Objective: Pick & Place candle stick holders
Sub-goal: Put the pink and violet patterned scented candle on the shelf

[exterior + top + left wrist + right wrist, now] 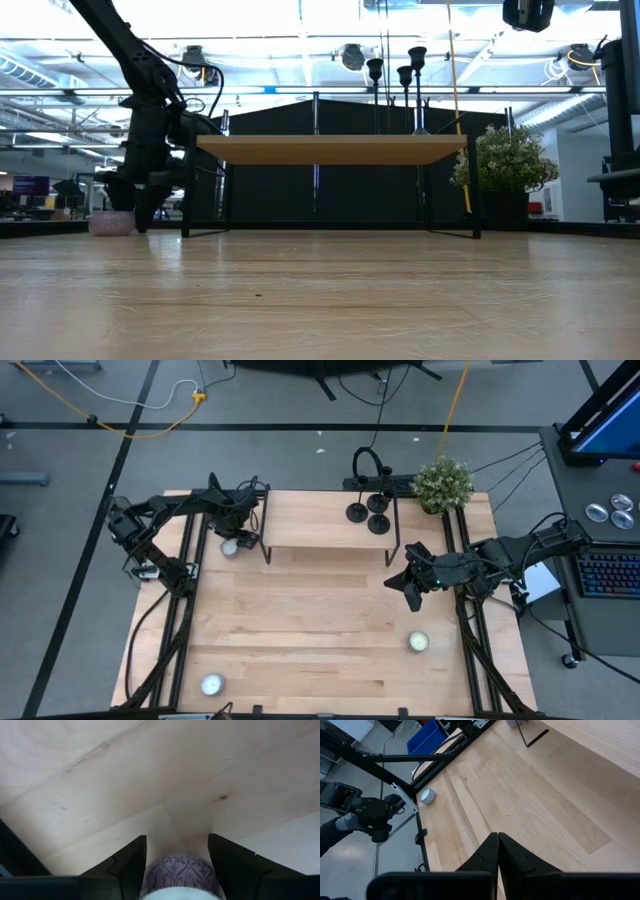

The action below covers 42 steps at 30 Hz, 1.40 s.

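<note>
Candle stick holders, three black ones, stood clustered at the right end of the raised shelf, already up where placed things belong. Off the shelf's left end, the left tool was down at the table, its fingers straddling a small patterned candle, apparently for a grasp. The right tool hovered pressed together, idle.

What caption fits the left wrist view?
Left gripper straddling a patterned candle on the wooden table.
</note>
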Each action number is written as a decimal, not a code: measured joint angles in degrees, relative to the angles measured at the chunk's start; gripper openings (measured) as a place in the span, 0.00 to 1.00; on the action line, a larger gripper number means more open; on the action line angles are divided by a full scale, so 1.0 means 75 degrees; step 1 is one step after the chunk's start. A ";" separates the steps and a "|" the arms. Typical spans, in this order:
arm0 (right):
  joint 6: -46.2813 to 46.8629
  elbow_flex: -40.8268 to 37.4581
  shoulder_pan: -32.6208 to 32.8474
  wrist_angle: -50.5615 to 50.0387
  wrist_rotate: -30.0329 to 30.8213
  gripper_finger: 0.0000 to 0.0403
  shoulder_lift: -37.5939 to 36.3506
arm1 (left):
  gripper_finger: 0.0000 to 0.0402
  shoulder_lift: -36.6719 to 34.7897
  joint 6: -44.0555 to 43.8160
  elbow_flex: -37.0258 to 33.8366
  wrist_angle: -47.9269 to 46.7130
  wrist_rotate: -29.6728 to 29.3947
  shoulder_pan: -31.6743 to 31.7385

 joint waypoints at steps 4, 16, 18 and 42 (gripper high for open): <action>-0.0007 0.0000 0.0000 0.0000 0.0000 0.00 0.0000 | 0.54 -0.0129 0.0104 0.0000 -0.0024 -0.0040 0.0009; -0.0086 0.0000 0.0000 0.0153 -0.0023 0.00 0.0000 | 0.80 -0.0169 0.0078 0.0000 -0.0171 0.0149 0.0009; -0.0134 0.0000 0.0000 0.0273 -0.0026 0.00 0.0000 | 0.85 -0.0169 0.0040 0.0000 -0.0437 0.0150 0.0009; -0.0316 0.0000 0.0003 0.0449 -0.0029 0.00 0.0000 | 0.87 -0.0172 -0.0078 -0.0003 -0.1313 0.0153 -0.0081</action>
